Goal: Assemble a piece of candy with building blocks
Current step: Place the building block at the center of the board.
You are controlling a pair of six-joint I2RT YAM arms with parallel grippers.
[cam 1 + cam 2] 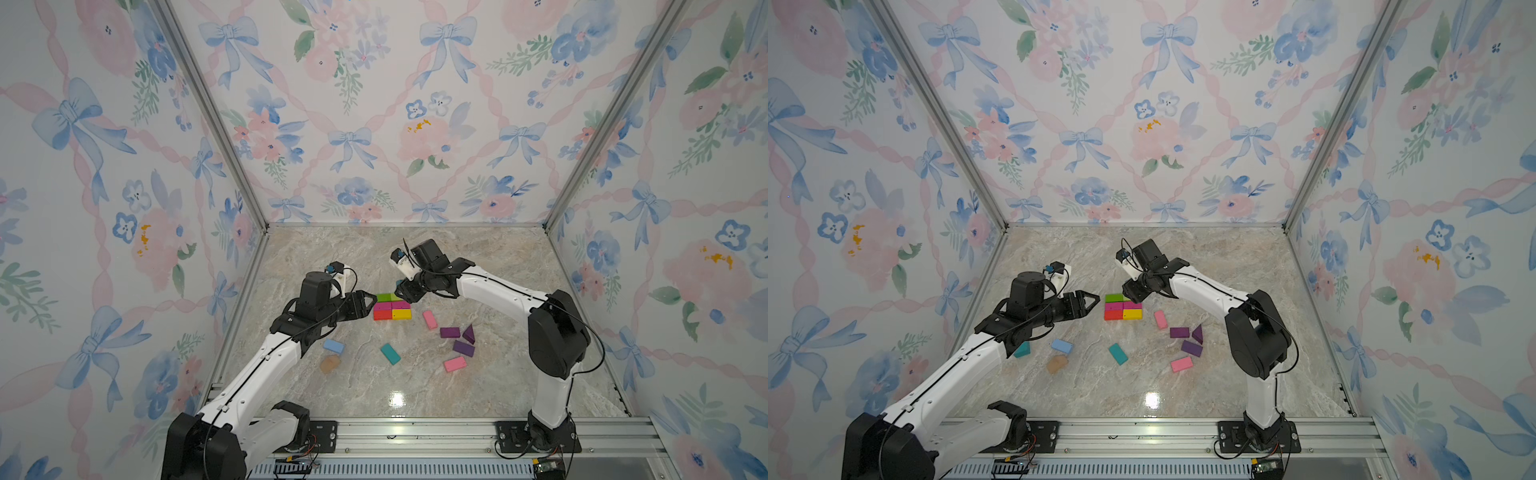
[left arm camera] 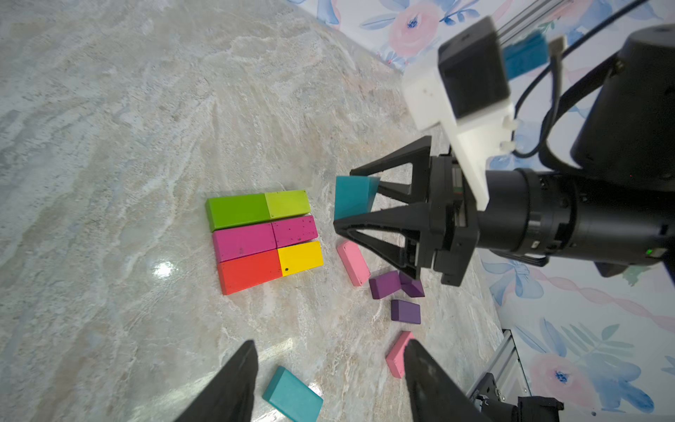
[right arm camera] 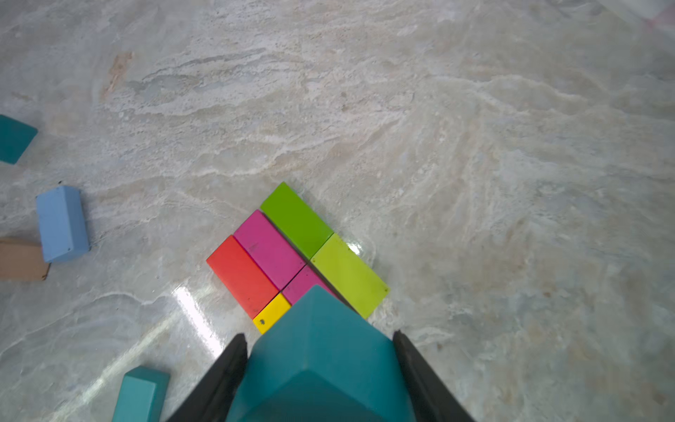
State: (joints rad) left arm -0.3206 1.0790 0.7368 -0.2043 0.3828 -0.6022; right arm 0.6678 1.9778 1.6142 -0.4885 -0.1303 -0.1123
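Hanging clamped between the right gripper (image 2: 342, 197) jaws, one teal wedge (image 2: 352, 199) sits just beside six joined blocks (image 2: 264, 239): two green, two magenta, one red, one yellow. The left gripper (image 2: 330, 350) gapes empty. Lying loose are two pink blocks (image 2: 352, 263) and three purple blocks (image 2: 405, 311).

light: bright, even | glare: patch on table (image 1: 397, 400) | shadows: soft | top-view edges: warped

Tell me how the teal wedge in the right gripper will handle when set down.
Likely stiff: teal wedge shows crisp edges between the right gripper fingers. Matte faces probably resist slipping. Sloped sides may tip it unless placed flat.
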